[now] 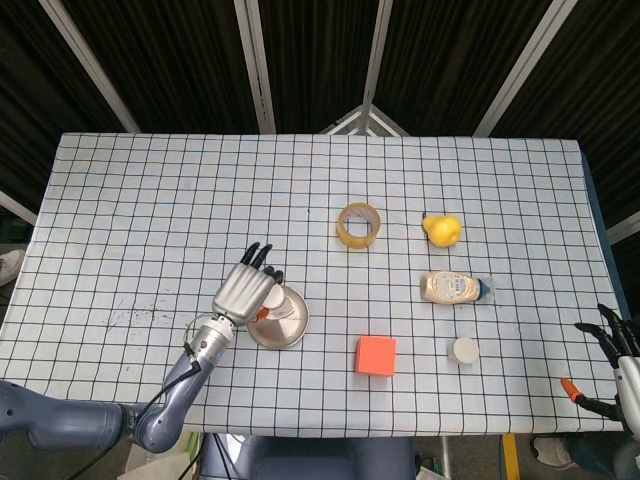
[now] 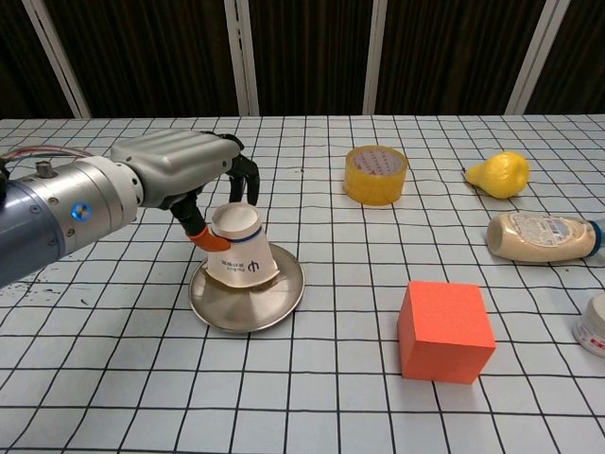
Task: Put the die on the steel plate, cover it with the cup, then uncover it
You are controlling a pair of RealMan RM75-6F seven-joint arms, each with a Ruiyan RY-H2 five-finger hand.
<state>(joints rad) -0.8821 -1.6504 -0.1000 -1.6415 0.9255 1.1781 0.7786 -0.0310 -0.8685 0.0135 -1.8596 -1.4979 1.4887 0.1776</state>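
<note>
The steel plate (image 2: 286,295) lies on the checked tablecloth at centre left, and also shows in the head view (image 1: 291,327). An upturned white paper cup (image 2: 241,255) stands on it, leaning slightly. My left hand (image 2: 180,170) grips the cup from above and from the left, with the thumb and fingers wrapped round its base. In the head view the left hand (image 1: 245,290) covers most of the cup (image 1: 273,306). The die is hidden. My right hand (image 1: 615,365) hangs off the table's right front corner, fingers spread, holding nothing.
A yellow tape roll (image 2: 375,174) sits behind the plate to the right. An orange cube (image 2: 444,329) stands at the front right. A yellow pear-shaped toy (image 2: 499,174), a lying bottle (image 2: 539,236) and a small white jar (image 2: 596,323) line the right side.
</note>
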